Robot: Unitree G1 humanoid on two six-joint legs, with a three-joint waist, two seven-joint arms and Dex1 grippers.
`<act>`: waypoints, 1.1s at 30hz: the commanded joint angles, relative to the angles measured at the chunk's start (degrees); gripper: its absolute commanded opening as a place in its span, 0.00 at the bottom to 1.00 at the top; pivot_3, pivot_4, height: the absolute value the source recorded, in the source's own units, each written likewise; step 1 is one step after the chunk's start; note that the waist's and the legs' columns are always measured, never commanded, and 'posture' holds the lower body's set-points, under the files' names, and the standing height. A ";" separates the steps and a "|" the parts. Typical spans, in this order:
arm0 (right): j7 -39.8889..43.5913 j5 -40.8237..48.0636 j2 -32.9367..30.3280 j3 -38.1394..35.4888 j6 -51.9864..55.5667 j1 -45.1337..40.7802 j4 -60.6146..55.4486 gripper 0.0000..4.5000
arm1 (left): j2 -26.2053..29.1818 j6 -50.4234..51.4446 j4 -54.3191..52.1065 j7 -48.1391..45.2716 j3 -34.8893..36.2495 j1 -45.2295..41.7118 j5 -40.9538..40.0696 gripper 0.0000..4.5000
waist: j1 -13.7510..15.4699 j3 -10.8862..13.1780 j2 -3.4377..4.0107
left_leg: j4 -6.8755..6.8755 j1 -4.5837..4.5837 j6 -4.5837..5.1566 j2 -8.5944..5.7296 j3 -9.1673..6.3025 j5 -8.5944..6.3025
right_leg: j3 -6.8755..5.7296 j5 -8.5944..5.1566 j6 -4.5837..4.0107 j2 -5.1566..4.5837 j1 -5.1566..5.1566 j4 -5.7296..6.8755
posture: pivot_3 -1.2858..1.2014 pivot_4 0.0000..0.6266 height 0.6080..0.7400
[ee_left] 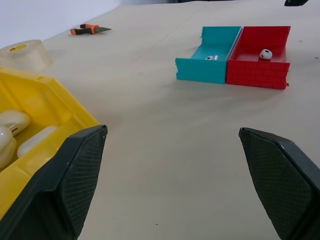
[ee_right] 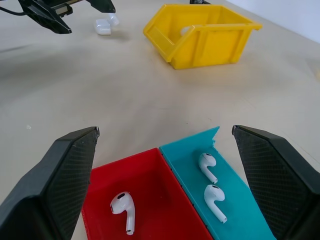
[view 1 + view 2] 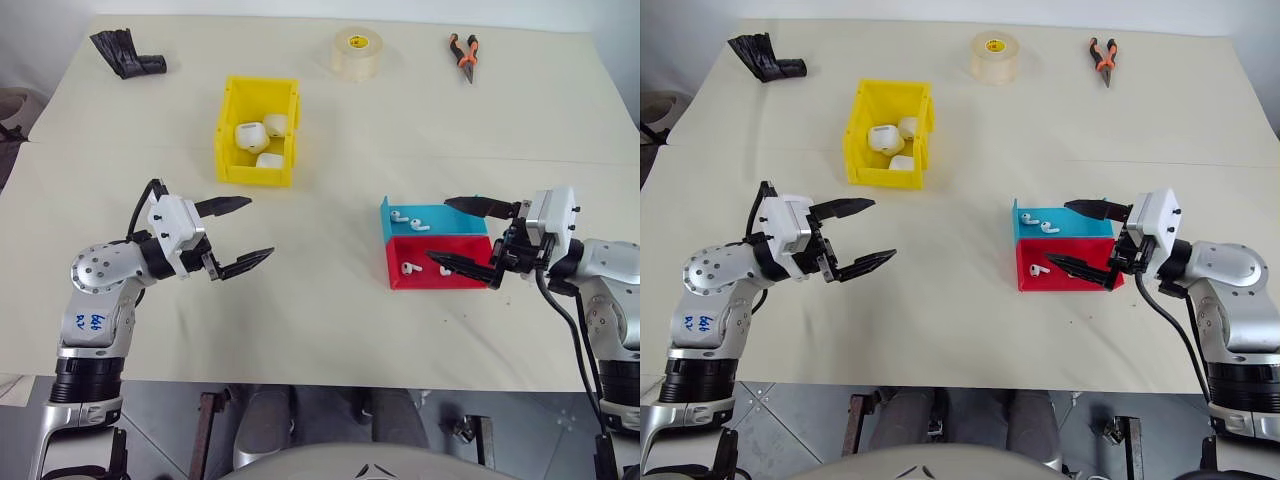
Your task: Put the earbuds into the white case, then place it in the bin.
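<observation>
I'm holding both arms low over the counter (image 3: 330, 330), fingers spread wide and gripping nothing. My right gripper (image 3: 468, 235) is hovering at the red tray (image 3: 440, 274) and blue tray (image 3: 432, 220), just beside the earbuds (image 2: 123, 208), stems lying roughly along the trays, so that arm is nearer. My left gripper (image 3: 236, 235) is pointing inward, short of the bin (image 3: 258, 146) farther back, where white cases (image 3: 250, 137) are sitting. A further white case (image 2: 104, 26) is lying out on the counter in the right wrist view.

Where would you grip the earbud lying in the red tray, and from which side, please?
Probably from above, pinching the rounded head of the earbud. It lies flat on the red tray floor, whose walls block a level approach. The open right gripper hovers beside that tray.
</observation>
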 commanded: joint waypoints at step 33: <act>4.11 4.82 12.58 5.12 -1.71 -11.27 -1.49 1.00 | -4.65 37.74 -32.52 38.90 22.15 22.47 -8.56 1.00 | -0.43 0.00 0.00 | -0.02 0.04 -0.03 0.03 -0.10 -0.01 | 0.03 -0.01 -0.02 -0.01 0.02 0.05 | 0.52 0.24 1.00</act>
